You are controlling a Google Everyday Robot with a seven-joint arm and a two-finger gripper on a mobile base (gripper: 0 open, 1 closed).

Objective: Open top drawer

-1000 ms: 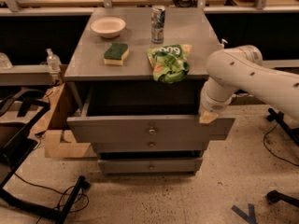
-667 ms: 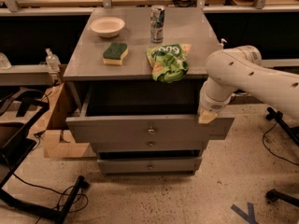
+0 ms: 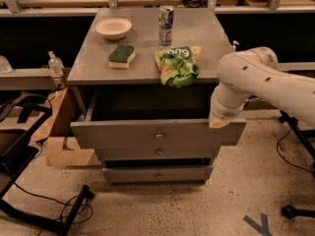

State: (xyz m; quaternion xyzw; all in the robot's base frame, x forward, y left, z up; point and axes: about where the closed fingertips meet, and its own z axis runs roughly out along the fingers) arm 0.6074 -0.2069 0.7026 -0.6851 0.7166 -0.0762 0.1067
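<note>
Camera view: top drawer (image 3: 123, 134) stands well out past desk (image 3: 88, 69) front edge, so opening looks approx. done.
Gripper (image 3: 219, 121) sits at its right front corner; grip state can't tell. You've prob. only release/retract left.

You see an arm (image 3: 268, 80) at the right of the frame, cased in smooth off-white shells, bulbous at the joint and narrowing to a short round wrist (image 3: 227, 104). The gripper (image 3: 219, 122), a small tan tip, sits just right of centre.
</note>
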